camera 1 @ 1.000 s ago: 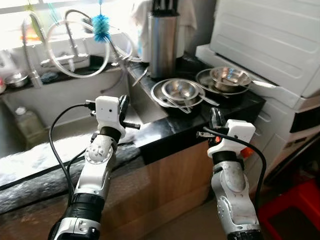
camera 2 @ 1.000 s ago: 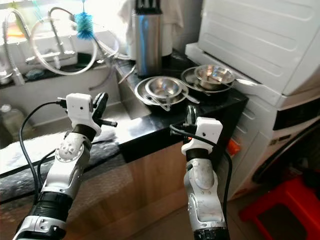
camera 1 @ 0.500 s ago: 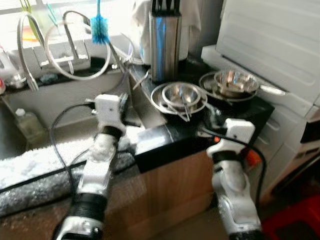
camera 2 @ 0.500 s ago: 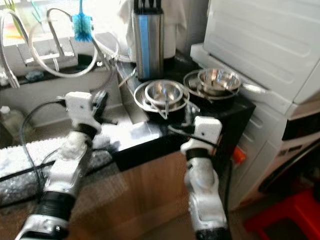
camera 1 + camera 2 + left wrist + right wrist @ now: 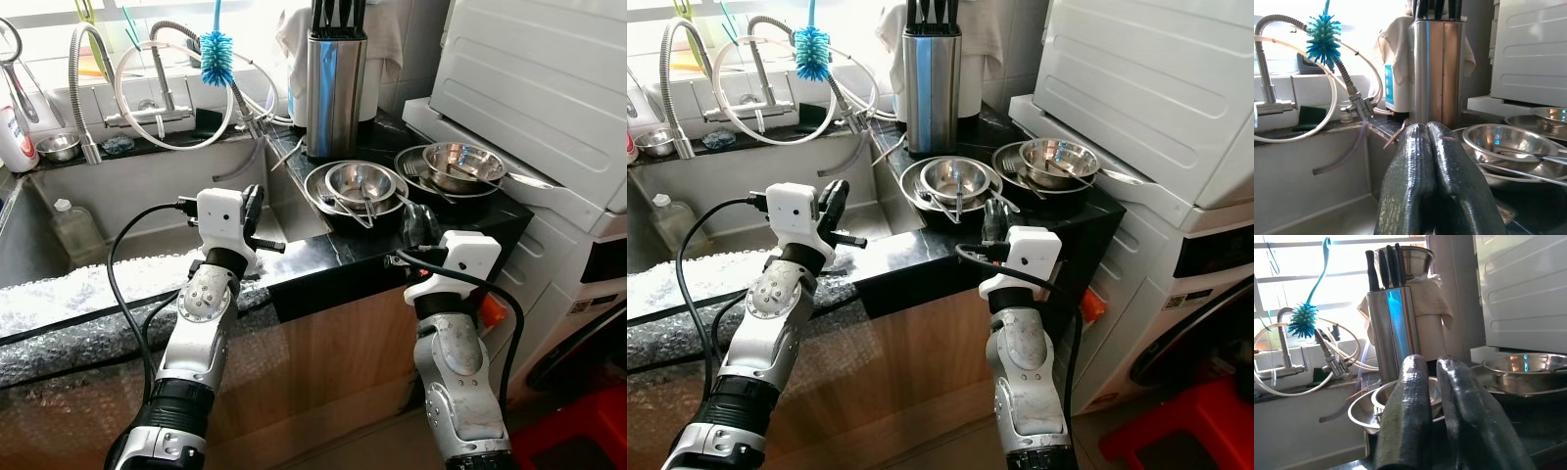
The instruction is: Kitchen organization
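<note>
Bowls (image 5: 361, 182) of steel sit nested on the black surface (image 5: 323, 257), just right of the sink (image 5: 127, 245); a utensil lies across their rim. A second stack (image 5: 460, 163) of steel dishes stands beside them to the right, next to a white appliance (image 5: 549, 88). Behind the bowls stands a steel knife block (image 5: 334, 83) with black handles sticking up, and a cloth hangs behind it. No writing can be read on any of these; a blue patch on a container (image 5: 1389, 88) behind the block is too blurred to read.

Left claw (image 5: 251, 211) hovers over the sink's right edge, its fingers (image 5: 1415, 186) pressed together and holding nothing. Right claw (image 5: 422, 227) hangs at the surface's front edge, just before the nested bowls, its fingers (image 5: 1405, 411) a narrow gap apart, also holding nothing.

Above the sink a blue brush (image 5: 217, 44) hangs by the tap (image 5: 83, 93), with clear hose (image 5: 186, 122) looped around it. A plastic bottle (image 5: 73, 230) stands in the basin.
</note>
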### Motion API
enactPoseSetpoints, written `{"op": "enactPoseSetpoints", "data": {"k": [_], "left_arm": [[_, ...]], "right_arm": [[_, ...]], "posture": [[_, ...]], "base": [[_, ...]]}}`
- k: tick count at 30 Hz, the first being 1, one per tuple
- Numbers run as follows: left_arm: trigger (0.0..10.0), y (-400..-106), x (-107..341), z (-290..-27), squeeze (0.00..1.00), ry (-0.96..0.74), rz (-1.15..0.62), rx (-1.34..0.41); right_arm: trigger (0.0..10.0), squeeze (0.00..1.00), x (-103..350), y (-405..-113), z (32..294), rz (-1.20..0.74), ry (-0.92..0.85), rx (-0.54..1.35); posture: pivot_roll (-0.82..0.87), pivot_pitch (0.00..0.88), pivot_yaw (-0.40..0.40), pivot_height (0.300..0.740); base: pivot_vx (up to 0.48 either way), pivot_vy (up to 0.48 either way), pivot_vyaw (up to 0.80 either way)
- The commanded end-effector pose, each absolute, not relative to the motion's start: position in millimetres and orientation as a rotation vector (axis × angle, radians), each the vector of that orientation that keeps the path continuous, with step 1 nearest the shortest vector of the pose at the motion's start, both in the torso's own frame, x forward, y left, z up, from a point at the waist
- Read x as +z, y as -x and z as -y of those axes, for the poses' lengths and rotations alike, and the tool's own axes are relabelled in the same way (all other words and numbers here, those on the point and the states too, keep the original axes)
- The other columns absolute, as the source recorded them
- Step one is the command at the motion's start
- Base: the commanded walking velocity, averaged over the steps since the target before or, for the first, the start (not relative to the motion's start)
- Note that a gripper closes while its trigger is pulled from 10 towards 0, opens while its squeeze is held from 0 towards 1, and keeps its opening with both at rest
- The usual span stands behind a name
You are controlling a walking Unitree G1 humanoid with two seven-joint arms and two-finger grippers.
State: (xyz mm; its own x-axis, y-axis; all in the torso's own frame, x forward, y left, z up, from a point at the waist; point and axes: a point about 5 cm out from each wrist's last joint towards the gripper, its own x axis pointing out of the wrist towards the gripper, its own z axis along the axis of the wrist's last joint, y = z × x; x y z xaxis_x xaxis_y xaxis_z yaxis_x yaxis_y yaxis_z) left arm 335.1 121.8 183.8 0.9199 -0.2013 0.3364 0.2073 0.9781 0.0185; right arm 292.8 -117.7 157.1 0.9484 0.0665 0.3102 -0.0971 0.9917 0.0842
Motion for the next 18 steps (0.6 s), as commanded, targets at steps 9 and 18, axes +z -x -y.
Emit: {"op": "enactPoseSetpoints", "data": {"k": [9, 18], "left_arm": [[10.0, -336.1, 185.0, -122.2, 0.00, 0.004, 0.346, -0.209], [10.0, -339.9, 179.4, -122.1, 0.00, -0.012, 0.310, -0.211]], "right_arm": [[10.0, 1.00, 156.6, -292.8, 110.2, 0.303, -0.092, 0.192], [10.0, 1.00, 152.2, -294.2, 108.7, 0.279, -0.085, 0.224]], "posture": [[-0.12, 0.000, -0.002, 0.740], [-0.12, 0.000, 0.006, 0.740]], "base": [[0.000, 0.000, 0.00], [0.000, 0.000, 0.00]]}}
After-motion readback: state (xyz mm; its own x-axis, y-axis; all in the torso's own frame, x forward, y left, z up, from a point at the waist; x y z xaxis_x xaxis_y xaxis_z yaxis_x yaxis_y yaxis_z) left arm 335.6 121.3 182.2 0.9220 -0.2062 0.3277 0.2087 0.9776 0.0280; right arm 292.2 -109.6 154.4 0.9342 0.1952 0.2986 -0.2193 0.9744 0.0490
